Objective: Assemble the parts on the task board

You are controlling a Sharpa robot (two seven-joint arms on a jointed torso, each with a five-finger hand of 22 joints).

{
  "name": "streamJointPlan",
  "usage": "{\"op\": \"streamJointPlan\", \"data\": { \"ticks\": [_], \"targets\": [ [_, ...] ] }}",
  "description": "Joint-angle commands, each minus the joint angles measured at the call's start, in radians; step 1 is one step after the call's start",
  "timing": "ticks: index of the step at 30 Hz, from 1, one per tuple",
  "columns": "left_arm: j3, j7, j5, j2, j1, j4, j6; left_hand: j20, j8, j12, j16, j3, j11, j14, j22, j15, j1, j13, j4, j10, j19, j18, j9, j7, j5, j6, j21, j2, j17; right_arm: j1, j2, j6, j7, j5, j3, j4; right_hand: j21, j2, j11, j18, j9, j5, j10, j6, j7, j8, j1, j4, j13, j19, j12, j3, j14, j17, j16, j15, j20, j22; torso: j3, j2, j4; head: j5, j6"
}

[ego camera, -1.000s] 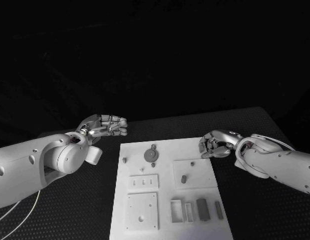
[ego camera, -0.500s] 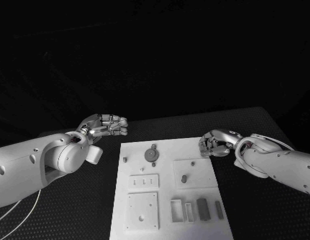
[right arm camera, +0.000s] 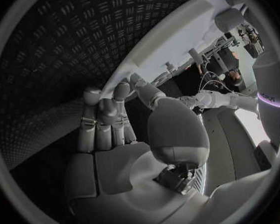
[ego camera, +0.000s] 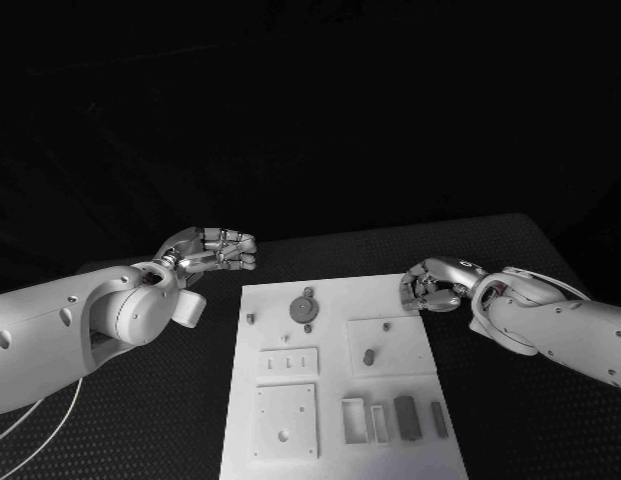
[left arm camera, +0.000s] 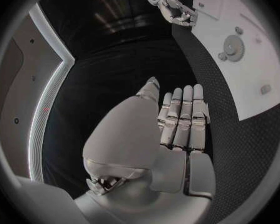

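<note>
The white task board (ego camera: 333, 345) lies in the middle of the black table. On it I see a round gear-like part (ego camera: 306, 308), a small peg (ego camera: 369, 355) and several grey blocks (ego camera: 407, 418) near its front edge. My left hand (ego camera: 209, 249) hovers off the board's far left corner, fingers curled in, holding nothing; the left wrist view shows its fingers (left arm camera: 180, 115) side by side over the bare mat. My right hand (ego camera: 433, 285) sits at the board's far right corner, fingers curled, fingertips (right arm camera: 109, 100) close to the board's edge (right arm camera: 171, 40). Nothing shows in its grasp.
A square raised plate (ego camera: 286, 420) and a slotted plate (ego camera: 287, 363) occupy the board's left half. Black textured mat (ego camera: 512, 420) surrounds the board on both sides. In the left wrist view the right hand (left arm camera: 175, 7) is beside the board (left arm camera: 252, 84) and its gear (left arm camera: 232, 47).
</note>
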Motion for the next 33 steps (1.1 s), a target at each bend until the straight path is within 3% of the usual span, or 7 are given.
{"op": "streamJointPlan", "data": {
  "ticks": [1,17,33],
  "targets": [
    [0.001,0.009,0.004,0.002,0.001,0.001,0.015,0.003,-0.003,-0.004,-0.005,-0.006,0.000,0.003,-0.001,0.003,-0.009,-0.001,0.002,0.009,0.003,0.021,-0.001,0.023,-0.006,0.006,-0.004,-0.001,0.002,-0.002,0.001,0.007,-0.002,-0.016,-0.001,-0.001,0.004,0.013,-0.007,0.016,0.002,0.006,0.002,0.012,0.000,0.006,0.001,-0.007,0.001,0.002,0.005,-0.001,-0.001,0.001,0.006,-0.009,-0.006,0.020,0.0001,0.000,0.0002,0.000,-0.001],
    [0.001,0.008,0.004,0.001,0.001,0.001,0.015,0.003,-0.004,-0.004,-0.005,-0.006,0.000,0.003,-0.001,0.003,-0.009,-0.002,0.002,0.009,0.003,0.021,-0.001,0.023,-0.006,0.006,-0.004,-0.001,0.002,-0.002,0.004,0.012,-0.002,-0.021,-0.001,-0.001,0.007,0.021,-0.010,0.016,0.006,0.006,0.006,0.022,-0.004,0.011,0.001,-0.008,0.002,0.003,0.005,-0.002,0.001,0.001,0.008,-0.012,-0.007,0.020,0.0003,0.000,0.0005,0.000,-0.004],
    [0.001,0.009,0.004,0.001,0.001,0.001,0.015,0.003,-0.004,-0.004,-0.006,-0.007,0.000,0.003,-0.001,0.003,-0.009,-0.002,0.002,0.009,0.003,0.021,-0.002,0.023,-0.006,0.006,-0.005,-0.001,0.003,-0.002,0.006,0.015,0.002,-0.029,-0.001,-0.003,0.013,0.062,-0.023,0.016,0.024,0.006,0.018,0.075,-0.019,0.038,0.005,-0.011,0.002,0.002,0.005,0.000,0.005,0.003,0.013,-0.023,-0.009,0.021,0.0006,0.000,-0.0003,0.000,-0.006]
  ]
}}
